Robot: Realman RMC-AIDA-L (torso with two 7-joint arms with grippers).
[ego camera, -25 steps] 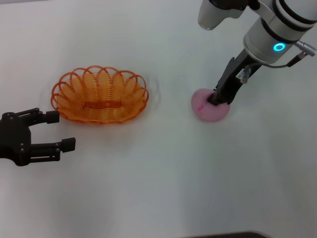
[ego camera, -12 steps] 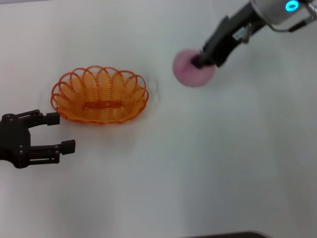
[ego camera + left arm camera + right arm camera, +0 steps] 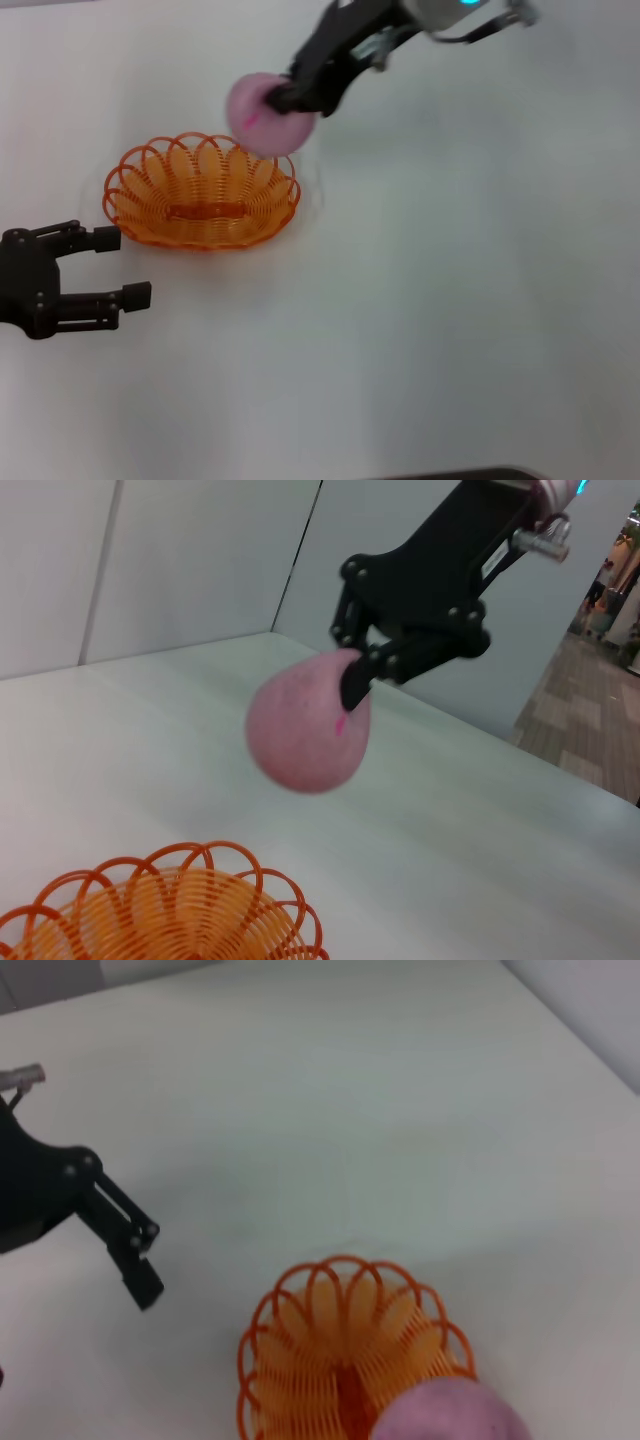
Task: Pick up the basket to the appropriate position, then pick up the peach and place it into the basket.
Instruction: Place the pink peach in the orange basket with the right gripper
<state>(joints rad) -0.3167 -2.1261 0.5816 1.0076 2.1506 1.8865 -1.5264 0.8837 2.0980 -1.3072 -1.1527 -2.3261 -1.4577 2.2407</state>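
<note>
The oval orange basket (image 3: 201, 192) sits on the white table at the left. My right gripper (image 3: 280, 97) is shut on the pale-pink peach (image 3: 262, 114) and holds it in the air above the basket's far right rim. The left wrist view shows the peach (image 3: 305, 727) hanging from the right gripper (image 3: 352, 675) above the basket (image 3: 165, 910). The right wrist view shows the peach (image 3: 452, 1414) over the basket (image 3: 345, 1350). My left gripper (image 3: 118, 265) is open and empty, above the table just in front of the basket's left end.
The white table (image 3: 450, 300) stretches bare to the right and front of the basket. My left gripper also shows in the right wrist view (image 3: 135, 1260), beside the basket.
My right gripper has lifted the peach off the table at the right and carried it left to above the basket's rim. The basket and left gripper have not moved.
</note>
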